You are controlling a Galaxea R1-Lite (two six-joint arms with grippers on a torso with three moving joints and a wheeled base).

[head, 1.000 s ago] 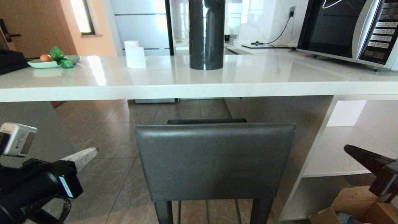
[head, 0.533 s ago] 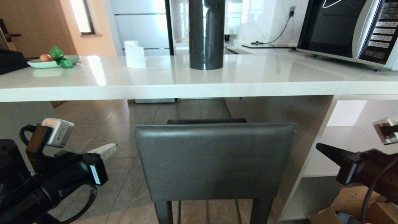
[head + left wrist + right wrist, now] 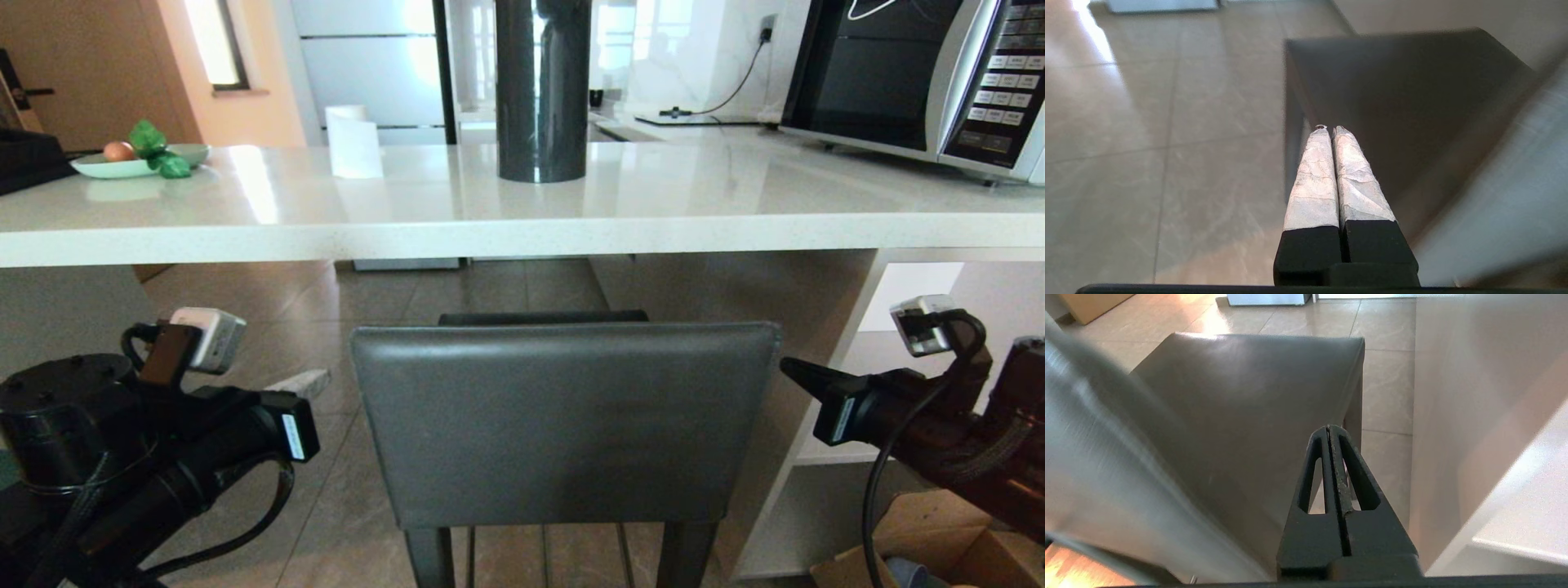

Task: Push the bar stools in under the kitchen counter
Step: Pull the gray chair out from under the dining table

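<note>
No readable text anywhere. The black-and-silver microwave oven (image 3: 914,77) at 1 o'clock on the long white glossy stone counter (image 3: 522,216) has a keypad with rows of pale buttons, markings too small to make out. White stickers on both black robot wrists at 8 and 4 o'clock carry print, also illegible. No brand or number legible.
</note>
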